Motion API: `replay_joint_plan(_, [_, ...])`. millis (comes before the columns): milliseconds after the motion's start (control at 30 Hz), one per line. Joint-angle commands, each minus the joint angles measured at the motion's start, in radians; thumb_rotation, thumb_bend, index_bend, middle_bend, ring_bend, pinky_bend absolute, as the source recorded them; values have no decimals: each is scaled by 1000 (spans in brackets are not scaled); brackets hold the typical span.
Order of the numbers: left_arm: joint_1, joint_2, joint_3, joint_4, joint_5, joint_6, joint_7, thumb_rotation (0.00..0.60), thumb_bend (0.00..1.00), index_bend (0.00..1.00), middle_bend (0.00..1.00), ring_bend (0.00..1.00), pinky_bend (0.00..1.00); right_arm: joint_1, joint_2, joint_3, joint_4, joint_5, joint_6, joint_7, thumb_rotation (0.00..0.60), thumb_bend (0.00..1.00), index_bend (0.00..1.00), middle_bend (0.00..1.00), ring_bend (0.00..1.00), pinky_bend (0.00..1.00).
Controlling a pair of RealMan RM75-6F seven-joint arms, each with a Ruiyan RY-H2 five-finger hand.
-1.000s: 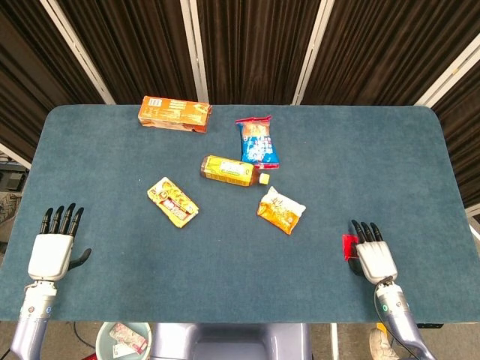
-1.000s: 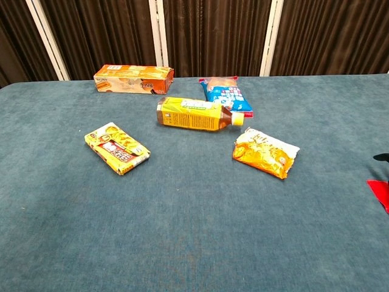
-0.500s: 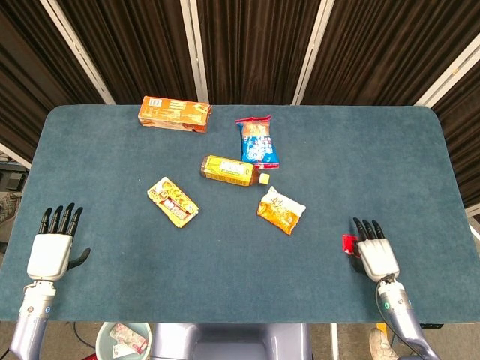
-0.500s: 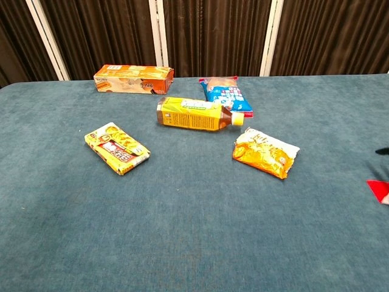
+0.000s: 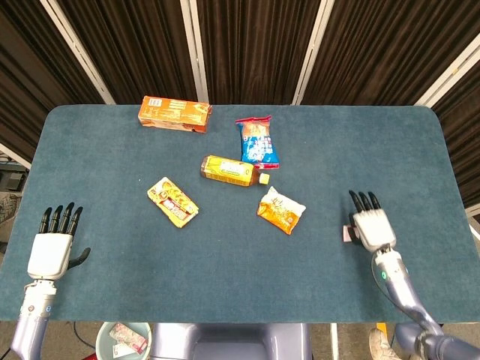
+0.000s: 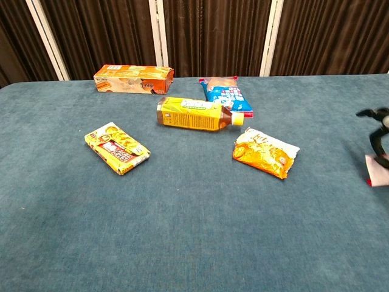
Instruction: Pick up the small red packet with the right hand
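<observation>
The small red packet [image 5: 349,233] sits at the thumb side of my right hand [image 5: 371,228], near the table's front right. In the chest view the packet [image 6: 377,169] is tilted up off the cloth with its pale side showing and a red edge below. The dark fingers [image 6: 378,115] of the right hand curl above it at the frame's right edge, and the hand pinches the packet. My left hand [image 5: 52,244] rests at the table's front left corner with fingers straight and apart, holding nothing.
On the blue table [image 5: 352,150] lie an orange box [image 5: 174,113], a blue snack bag [image 5: 257,141], a yellow bottle [image 5: 229,170], a yellow packet [image 5: 172,201] and an orange snack bag [image 5: 281,210]. The orange bag is the closest to the right hand.
My right hand has moved away from the front edge and lifted; the red packet came with it and tipped up, showing its pale side. The left hand stayed still.
</observation>
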Motion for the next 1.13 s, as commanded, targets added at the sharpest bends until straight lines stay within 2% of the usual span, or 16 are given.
replay_joint_plan(33, [-2, -1, -2, -2, -5, -4, 5, 494, 225, 0, 0, 0, 0, 65, -15, 43, 52, 27, -51, -14, 600, 504, 611, 6, 0, 0])
replay_joint_plan(133, [-3, -1, -6, -4, -11, -4, 9, 491, 226, 0, 0, 0, 0, 108, -24, 67, 83, 34, -65, -22, 600, 504, 614, 9, 0, 0])
replay_joint_plan(233, [-2, 0, -8, -5, -14, -2, 8, 492, 226, 0, 0, 0, 0, 128, -22, 81, 81, 23, -34, -36, 600, 505, 614, 10, 0, 0])
replay_joint_plan(400, [3, 9, -7, -10, -14, 5, -5, 496, 226, 0, 0, 0, 0, 93, 33, 86, -33, -10, 97, -42, 600, 510, 604, 8, 0, 0])
replay_joint_plan(500, [10, 21, -5, -24, -5, 23, -18, 493, 226, 0, 0, 0, 0, -12, 104, 51, -199, -55, 266, -34, 600, 510, 593, 3, 0, 0])
replay_joint_plan(667, [15, 41, 1, -53, 15, 45, -37, 495, 226, 0, 0, 0, 0, -167, 182, -24, -368, -83, 445, -20, 600, 510, 579, 0, 0, 0])
replay_joint_plan(767, [19, 56, 16, -82, 33, 50, -42, 494, 226, 0, 0, 0, 0, -285, 211, -77, -439, -66, 549, 44, 600, 510, 575, 0, 0, 0])
replay_joint_plan(900, [28, 71, 31, -103, 64, 76, -45, 492, 226, 0, 0, 0, 0, -366, 216, -120, -424, -99, 640, 76, 600, 510, 565, 0, 0, 0])
replay_joint_plan(967, [34, 74, 34, -109, 65, 83, -43, 492, 226, 0, 0, 0, 0, -382, 215, -125, -424, -114, 662, 93, 600, 510, 560, 0, 0, 0])
replay_joint_plan(1133, [45, 84, 42, -121, 61, 82, -25, 494, 226, 0, 0, 0, 0, -388, 231, -132, -436, -118, 633, 118, 600, 508, 547, 0, 0, 0])
